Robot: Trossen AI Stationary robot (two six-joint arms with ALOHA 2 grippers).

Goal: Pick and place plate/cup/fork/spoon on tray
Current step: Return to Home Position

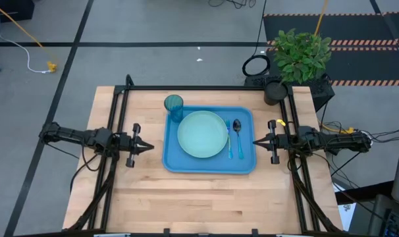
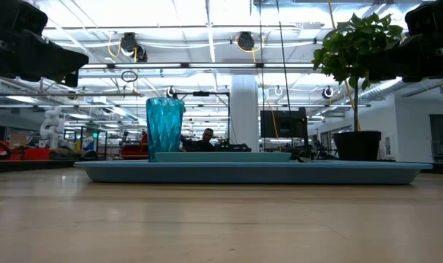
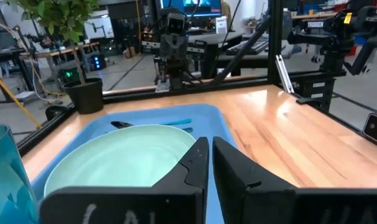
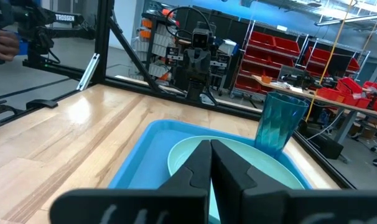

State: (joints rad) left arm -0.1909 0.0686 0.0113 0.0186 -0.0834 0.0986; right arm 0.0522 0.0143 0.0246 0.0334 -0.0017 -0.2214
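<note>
Pale wooden table (image 1: 186, 197) from above: blue tray (image 1: 242, 166) in the middle, loaded with the plate (image 1: 202, 134), the cup (image 1: 174, 105) at one corner, and the fork (image 1: 229, 141) and spoon (image 1: 238, 137) side by side just right of the plate. Left gripper (image 1: 149, 146) and right gripper (image 1: 257, 141) parked either side, clear of the tray. Low down: cup, plate edge and tray rim against the lab. From each wrist: fingers pinched together, holding nothing. Looks like all four items placed, so homing step; nothing left but tucking both arms to rest without clipping the tray.
</note>
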